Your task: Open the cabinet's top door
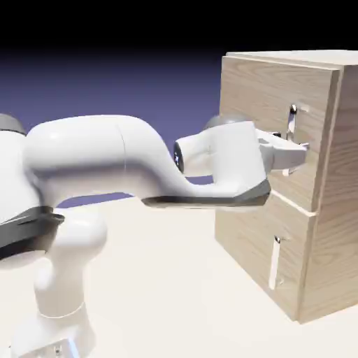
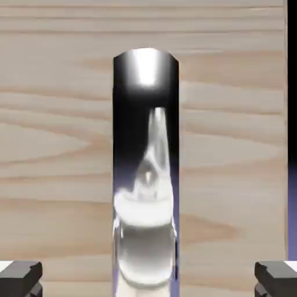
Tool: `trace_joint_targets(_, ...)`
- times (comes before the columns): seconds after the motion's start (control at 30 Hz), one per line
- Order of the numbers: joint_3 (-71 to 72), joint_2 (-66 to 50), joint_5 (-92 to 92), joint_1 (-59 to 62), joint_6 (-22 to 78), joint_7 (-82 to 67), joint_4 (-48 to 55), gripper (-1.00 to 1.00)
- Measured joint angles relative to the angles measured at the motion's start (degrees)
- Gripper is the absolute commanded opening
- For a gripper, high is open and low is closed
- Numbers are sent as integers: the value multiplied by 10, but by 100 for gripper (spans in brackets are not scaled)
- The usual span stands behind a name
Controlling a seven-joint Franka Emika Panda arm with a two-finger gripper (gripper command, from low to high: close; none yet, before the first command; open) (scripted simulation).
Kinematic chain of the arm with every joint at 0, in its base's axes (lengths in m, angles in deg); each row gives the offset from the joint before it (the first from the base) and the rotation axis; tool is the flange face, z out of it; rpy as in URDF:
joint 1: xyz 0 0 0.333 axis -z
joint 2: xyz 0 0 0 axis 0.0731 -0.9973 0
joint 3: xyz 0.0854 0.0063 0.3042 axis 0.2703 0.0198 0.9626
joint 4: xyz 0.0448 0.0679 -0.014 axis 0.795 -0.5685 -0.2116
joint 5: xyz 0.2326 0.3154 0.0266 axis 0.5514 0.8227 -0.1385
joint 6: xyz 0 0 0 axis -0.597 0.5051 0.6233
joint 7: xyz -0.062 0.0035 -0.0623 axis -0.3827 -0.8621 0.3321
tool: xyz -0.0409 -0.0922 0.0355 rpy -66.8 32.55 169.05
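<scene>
Light-oak woodgrain covers the cabinet [image 1: 280, 175], which stands on the pale table [image 1: 168, 280]. The top door [image 1: 269, 119] is its upper panel and lies flush with the cabinet front, a thin seam dividing it from the lower door [image 1: 255, 248] beneath. The top door's silver bar handle [image 1: 294, 120] runs vertically near the panel's right edge, close to the cabinet's corner; the shorter lower handle [image 1: 275, 262] sits well below it.

The gripper [image 1: 299, 149] is level with the lower part of the top handle, right at the bar. In the hand view the polished handle [image 2: 145, 174] rises up the middle, with the two grey fingertips [image 2: 20, 278] spread wide at either side, clear wood between each tip and the bar. The jaws are open and grasp nothing. Bare tabletop lies in front of the cabinet, under the arm.
</scene>
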Motion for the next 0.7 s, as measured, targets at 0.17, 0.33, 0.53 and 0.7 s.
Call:
trace_joint_targets(0.17, 77, -12, 43, 104, 45, 8, -77, -100)
trace_joint_targets(0.33, 164, 2, 116, 208, 94, -15, -160, -100)
trace_joint_targets(0.53, 286, 48, 237, 326, 157, -60, -263, -100)
trace_joint_targets(0.7, 390, 104, 358, 397, 210, -105, -337, -100)
